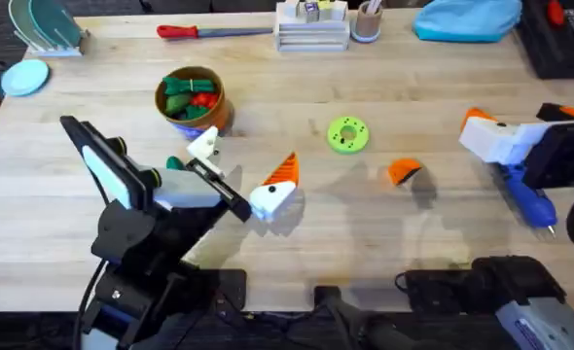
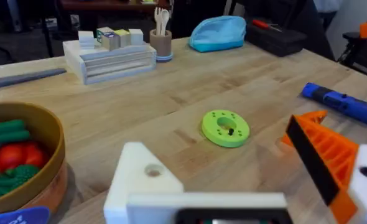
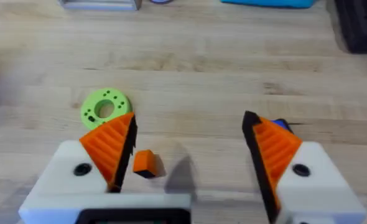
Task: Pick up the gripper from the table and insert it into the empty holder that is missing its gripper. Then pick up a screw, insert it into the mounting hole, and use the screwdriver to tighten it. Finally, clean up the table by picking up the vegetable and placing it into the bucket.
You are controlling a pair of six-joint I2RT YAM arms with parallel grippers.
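The orange wedge gripper (image 1: 404,172) lies on the table right of centre; it also sits ahead of my right gripper (image 3: 190,124), which is open, as a small orange gripper (image 3: 144,163) near one pad. My left gripper (image 1: 246,153) is open and holds nothing. One of its jaws is the bare white holder (image 2: 143,177) with an empty hole; the other carries an orange pad (image 2: 323,155). The blue screwdriver (image 1: 526,201) lies under my right gripper (image 1: 520,126). The tan bucket (image 1: 212,82) holds green and red toys. A small green shape (image 1: 176,162) peeks out beside the left wrist; I cannot tell what it is.
A light-green disc (image 1: 347,134) with holes lies mid-table. A red-handled file (image 1: 214,31), a white block stand (image 1: 311,29), a cup (image 1: 367,21) and a blue pouch (image 1: 467,19) line the far edge. A pale-blue dish (image 1: 24,76) is at far left.
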